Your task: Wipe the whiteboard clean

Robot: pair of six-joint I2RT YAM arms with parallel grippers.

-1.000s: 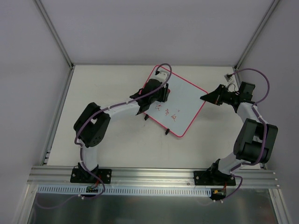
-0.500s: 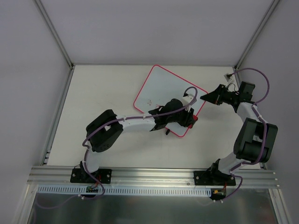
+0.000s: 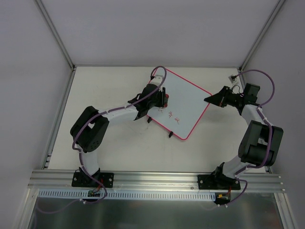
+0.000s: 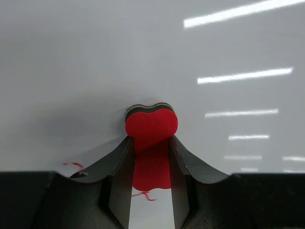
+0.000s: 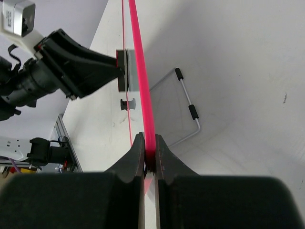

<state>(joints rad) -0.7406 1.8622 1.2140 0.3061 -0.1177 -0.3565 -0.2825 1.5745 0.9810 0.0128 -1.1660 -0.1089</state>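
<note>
Left gripper [image 3: 162, 99] is clamped on a small red eraser [image 4: 151, 125], jaws narrow around it. It presses the eraser's dark felt face against the whiteboard [image 3: 186, 98] near the board's left edge. White with a thin red-pink frame [image 5: 143, 95], the whiteboard sits cornerwise on the surface [image 3: 105, 86], toward the back middle and between the two arms. Red handwriting [image 3: 169, 113] shows on its near part, just below and to the right of the eraser. At the board's right corner, the right gripper [image 3: 208, 99] is closed tight, pinching the frame between its fingers.
</note>
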